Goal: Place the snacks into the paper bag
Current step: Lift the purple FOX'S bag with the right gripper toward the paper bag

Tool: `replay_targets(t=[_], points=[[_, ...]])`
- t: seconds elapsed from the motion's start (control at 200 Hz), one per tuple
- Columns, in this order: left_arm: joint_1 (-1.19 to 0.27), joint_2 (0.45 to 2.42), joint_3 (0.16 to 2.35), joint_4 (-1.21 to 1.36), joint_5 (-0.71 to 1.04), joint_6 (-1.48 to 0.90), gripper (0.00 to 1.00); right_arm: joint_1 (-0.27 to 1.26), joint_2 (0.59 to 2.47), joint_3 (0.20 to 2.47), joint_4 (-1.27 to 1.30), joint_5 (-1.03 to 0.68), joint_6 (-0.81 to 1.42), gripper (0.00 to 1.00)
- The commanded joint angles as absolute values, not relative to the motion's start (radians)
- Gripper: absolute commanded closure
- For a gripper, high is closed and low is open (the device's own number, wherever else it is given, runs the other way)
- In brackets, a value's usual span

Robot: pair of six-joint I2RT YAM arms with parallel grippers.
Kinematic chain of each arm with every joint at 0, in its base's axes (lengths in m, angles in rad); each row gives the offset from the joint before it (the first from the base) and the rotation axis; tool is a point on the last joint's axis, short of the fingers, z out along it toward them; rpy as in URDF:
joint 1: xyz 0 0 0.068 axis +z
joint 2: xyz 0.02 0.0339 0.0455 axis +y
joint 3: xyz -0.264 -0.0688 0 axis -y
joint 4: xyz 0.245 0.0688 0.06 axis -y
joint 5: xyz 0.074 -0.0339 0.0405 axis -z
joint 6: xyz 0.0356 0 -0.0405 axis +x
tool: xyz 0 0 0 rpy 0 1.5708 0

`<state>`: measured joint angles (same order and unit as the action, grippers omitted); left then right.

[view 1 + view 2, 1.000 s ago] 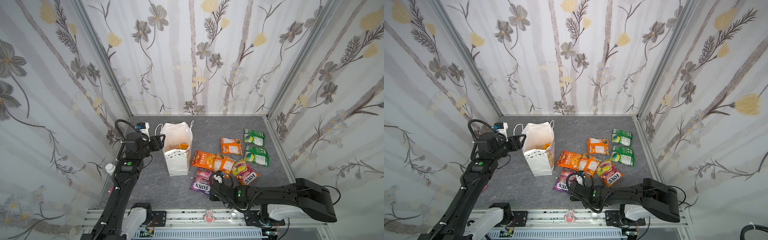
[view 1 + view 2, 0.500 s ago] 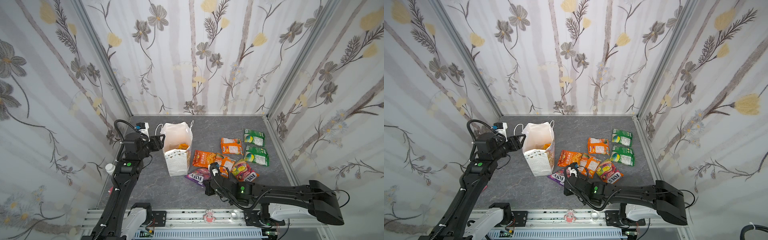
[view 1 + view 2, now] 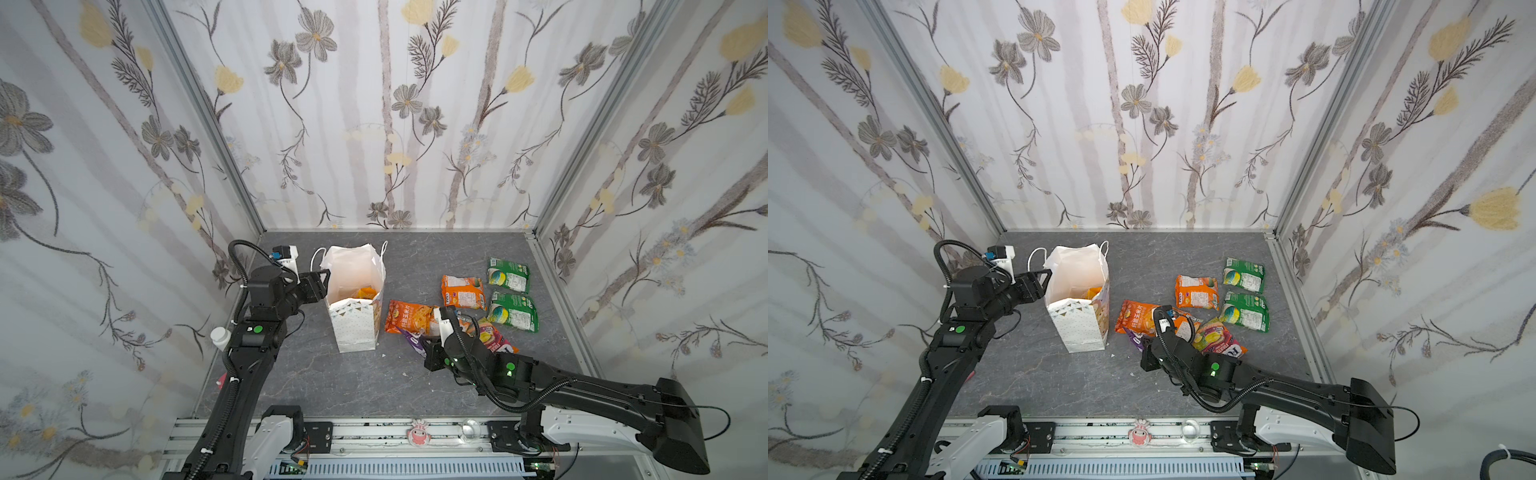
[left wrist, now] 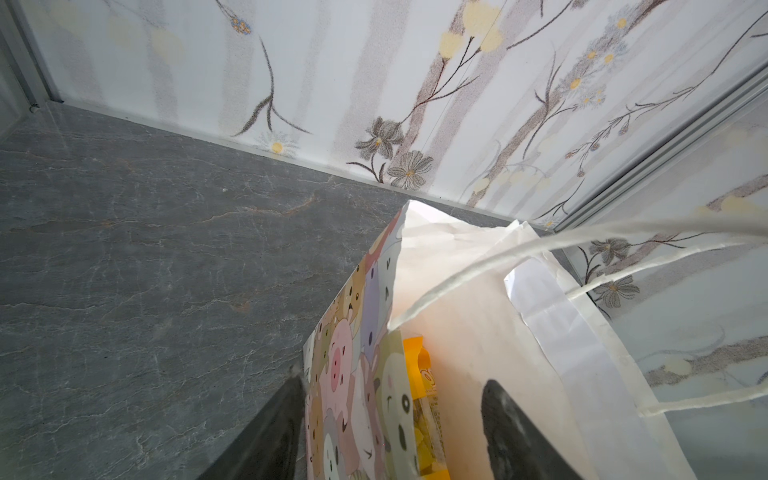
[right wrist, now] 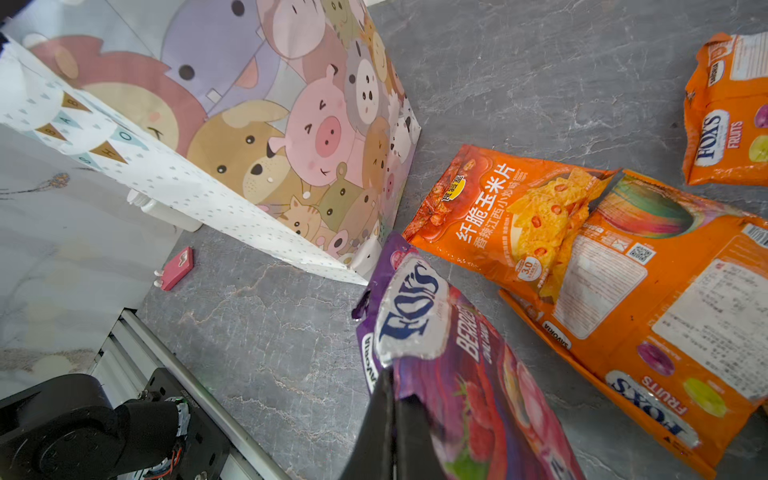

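Observation:
The white paper bag [image 3: 357, 328] [image 3: 1077, 328] stands upright and open at the left of the table. Cartoon animals cover its side [image 5: 291, 124]. A yellow-orange packet [image 4: 424, 395] lies inside. My left gripper [image 4: 390, 415] [image 3: 322, 282] is open and straddles the bag's side wall, one finger outside and one inside. My right gripper [image 5: 395, 415] [image 3: 424, 347] is shut on the edge of a purple FOX'S packet [image 5: 436, 332] [image 3: 1136, 338], raised a little off the table right of the bag. The other snacks lie flat: an orange chips packet [image 3: 409, 318], orange FOX'S packets [image 3: 463, 291] [image 5: 644, 291], two green packets [image 3: 509, 274] [image 3: 513, 311].
A multicoloured packet [image 3: 494, 338] lies partly under my right arm. A white bottle [image 3: 219, 334] and a small pink object [image 5: 176, 268] lie by the left wall. Flowered walls close in three sides, and a metal rail [image 3: 374, 432] runs along the front.
My right gripper has lifted the purple packet off the table and brought it up beside the orange chips packet. The left arm and the bag have not moved.

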<state>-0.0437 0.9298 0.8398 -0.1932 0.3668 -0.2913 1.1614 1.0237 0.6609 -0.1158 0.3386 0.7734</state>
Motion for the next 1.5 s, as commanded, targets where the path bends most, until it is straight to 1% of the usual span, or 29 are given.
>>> replay_targets(t=[0.0, 0.255, 0.39, 1.179, 1.494], points=[[-0.042, 0.927, 0.838, -0.163, 0.368, -0.295, 0.32, 1.154, 1.003, 0.682, -0.11, 0.343, 0.728, 1.0], [-0.041, 0.927, 0.839, -0.161, 0.369, -0.295, 0.32, 1.14, 0.991, 0.745, -0.154, 0.355, 0.667, 1.0], [-0.042, 0.925, 0.84, -0.163, 0.369, -0.294, 0.32, 1.131, 1.004, 0.854, -0.192, 0.35, 0.613, 1.0], [-0.041, 0.931, 0.834, -0.166, 0.395, -0.3, 0.31, 1.129, 1.174, 1.269, -0.315, 0.276, 0.403, 1.0], [-0.041, 0.933, 0.835, -0.166, 0.399, -0.3, 0.31, 1.133, 1.274, 1.485, -0.358, 0.234, 0.324, 1.0]])
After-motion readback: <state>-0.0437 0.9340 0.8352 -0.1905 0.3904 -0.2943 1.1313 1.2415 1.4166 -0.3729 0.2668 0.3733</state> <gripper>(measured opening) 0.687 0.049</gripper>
